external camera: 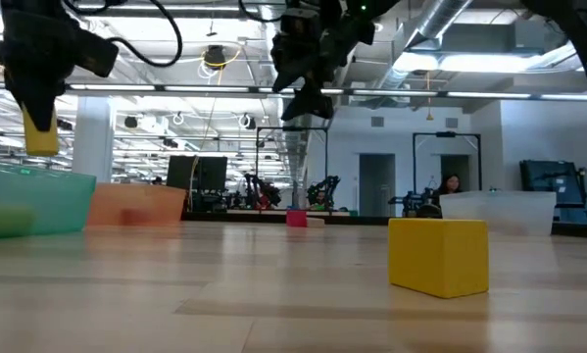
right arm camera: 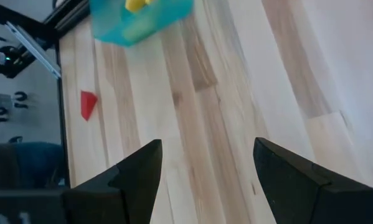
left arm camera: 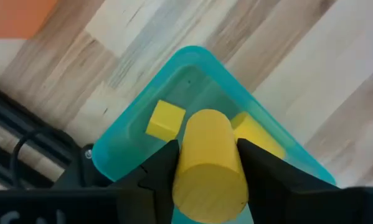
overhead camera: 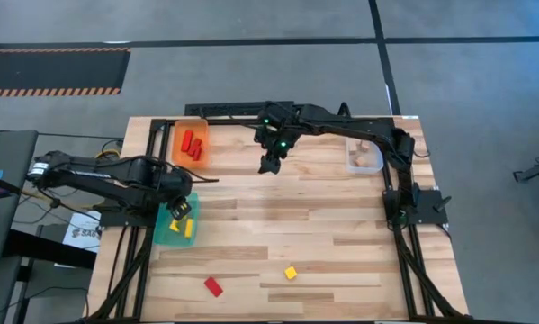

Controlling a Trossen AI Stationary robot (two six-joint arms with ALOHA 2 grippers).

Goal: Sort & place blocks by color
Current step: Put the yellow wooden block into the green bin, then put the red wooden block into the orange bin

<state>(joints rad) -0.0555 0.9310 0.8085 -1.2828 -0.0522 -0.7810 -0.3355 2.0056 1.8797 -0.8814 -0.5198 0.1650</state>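
Table [overhead camera: 341,261]: pale wood planks, centre frame.
Left gripper [overhead camera: 178,210]: left of frame, over the teal bin [overhead camera: 159,236], fingers clasping a yellow cylinder [left arm camera: 210,165].
Right gripper [overhead camera: 271,162]: upper centre, fingers spread wide, holding nothing.
Orange bin [overhead camera: 203,135]: upper left, red blocks [overhead camera: 192,146] inside.
Clear bin [overhead camera: 350,162]: upper right.
Loose: red block [overhead camera: 214,286] and yellow cube [overhead camera: 291,272], lower centre.
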